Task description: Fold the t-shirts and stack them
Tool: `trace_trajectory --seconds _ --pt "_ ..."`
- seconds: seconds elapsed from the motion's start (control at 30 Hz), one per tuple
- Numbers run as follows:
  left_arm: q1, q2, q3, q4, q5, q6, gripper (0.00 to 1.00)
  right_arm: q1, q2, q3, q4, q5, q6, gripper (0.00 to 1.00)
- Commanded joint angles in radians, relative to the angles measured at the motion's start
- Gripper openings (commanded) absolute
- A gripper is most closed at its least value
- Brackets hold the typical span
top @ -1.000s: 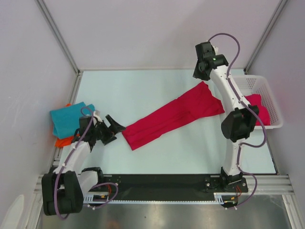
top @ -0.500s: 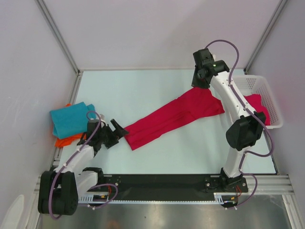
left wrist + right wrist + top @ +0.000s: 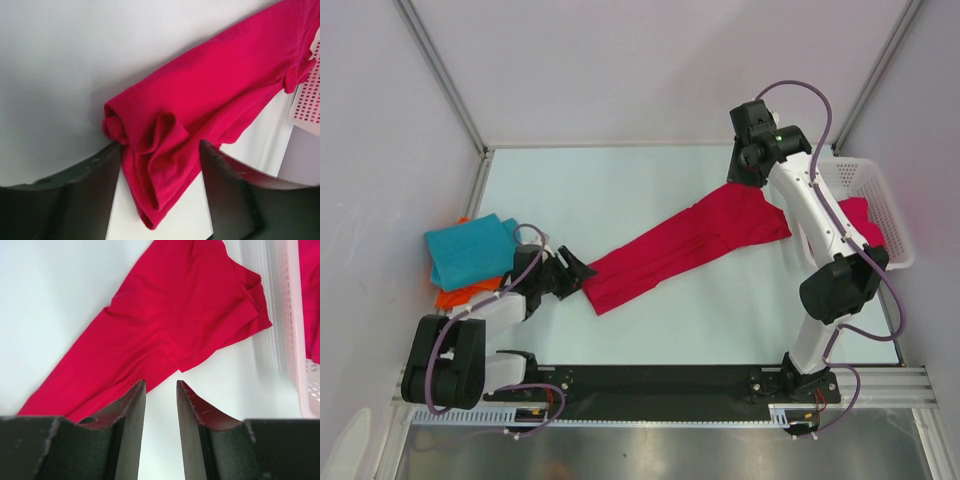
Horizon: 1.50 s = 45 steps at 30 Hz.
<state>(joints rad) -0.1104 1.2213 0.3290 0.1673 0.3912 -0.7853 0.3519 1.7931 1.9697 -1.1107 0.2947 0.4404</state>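
Observation:
A crimson t-shirt (image 3: 690,245), folded into a long strip, lies diagonally across the table. My left gripper (image 3: 575,272) is low at its near-left end. In the left wrist view the gripper (image 3: 160,145) is open, with the bunched end of the shirt (image 3: 215,85) between its fingers. My right gripper (image 3: 742,178) hovers over the shirt's far-right end. In the right wrist view it (image 3: 160,383) is open by a narrow gap and holds nothing, with the shirt (image 3: 165,325) just beyond its tips. A folded teal t-shirt (image 3: 465,250) lies on an orange one (image 3: 455,297) at the left edge.
A white mesh basket (image 3: 870,180) stands at the right edge of the table with another crimson t-shirt (image 3: 868,235) in it. It also shows in the right wrist view as the basket (image 3: 290,315). Walls and frame posts close in the back and sides.
My left gripper has slid right until its fingers straddle the shirt's near end, and its jaws have narrowed. The right arm has shifted slightly toward the near side above the far end.

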Motion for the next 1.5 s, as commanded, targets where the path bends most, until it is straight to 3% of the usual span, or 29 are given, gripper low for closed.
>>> trace_trajectory --seconds 0.0,0.17,0.23,0.37,0.63,0.77,1.0,1.47 --pt "-0.011 0.032 -0.025 0.046 0.029 -0.015 0.56 0.002 -0.047 0.026 -0.029 0.037 -0.019 0.36" --pt "-0.011 0.018 -0.019 0.049 0.052 -0.012 0.32 0.001 -0.066 0.006 -0.024 0.029 -0.019 0.36" --pt "-0.011 0.011 -0.016 0.049 0.054 -0.009 0.16 0.001 -0.075 0.0 -0.024 0.026 -0.019 0.36" --pt "-0.011 -0.006 0.01 0.023 0.07 0.003 0.0 -0.005 -0.103 -0.034 -0.012 0.02 -0.02 0.36" --pt "-0.011 -0.233 0.071 -0.213 0.049 0.04 0.0 -0.007 -0.164 -0.175 0.044 -0.068 -0.026 0.35" --pt "-0.012 -0.269 0.12 -0.267 0.052 0.037 0.0 -0.005 -0.201 -0.242 0.072 -0.098 -0.019 0.35" --pt "-0.07 -0.096 0.257 -0.218 0.06 0.034 0.0 -0.005 -0.25 -0.295 0.08 -0.127 -0.016 0.35" --pt "-0.291 0.437 0.725 -0.101 0.077 -0.043 0.0 -0.008 -0.322 -0.289 0.034 -0.123 -0.015 0.35"
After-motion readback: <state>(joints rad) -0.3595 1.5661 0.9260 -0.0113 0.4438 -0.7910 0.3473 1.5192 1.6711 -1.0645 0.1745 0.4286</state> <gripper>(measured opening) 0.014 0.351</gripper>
